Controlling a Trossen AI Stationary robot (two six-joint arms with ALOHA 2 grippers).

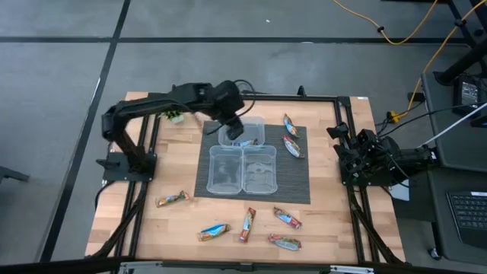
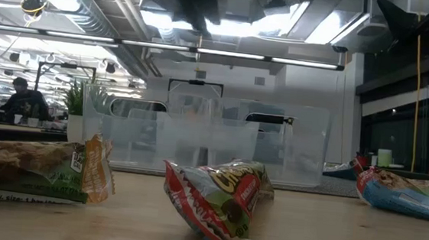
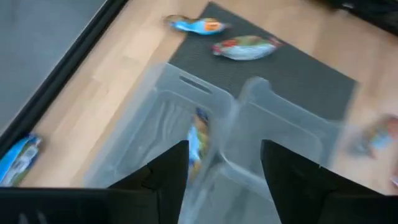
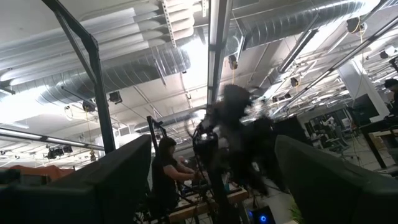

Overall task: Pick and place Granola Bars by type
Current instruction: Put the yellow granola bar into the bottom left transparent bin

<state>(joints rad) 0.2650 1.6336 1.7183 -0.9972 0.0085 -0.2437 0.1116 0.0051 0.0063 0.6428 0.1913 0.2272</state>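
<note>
Three clear plastic tubs (image 1: 242,169) stand on a dark mat (image 1: 293,175). My left gripper (image 1: 234,128) hangs open above the far tub (image 1: 251,131), touching nothing. In its wrist view its fingers (image 3: 224,168) stand apart over a blue granola bar (image 3: 198,140) that lies inside this tub. Two more bars (image 1: 290,124) (image 1: 293,146) lie on the mat to the tubs' right. Several bars lie on the wood near the front edge, among them an orange-tan one (image 1: 172,199) and a red one (image 1: 247,224). My right gripper (image 4: 211,180) waits open at the table's right edge, pointing up.
A small green thing (image 1: 175,116) lies at the table's far left, under my left arm. A black frame (image 1: 346,152) runs along the table's edges. A person (image 4: 163,174) sits in the room behind. Bare wood shows to the mat's left.
</note>
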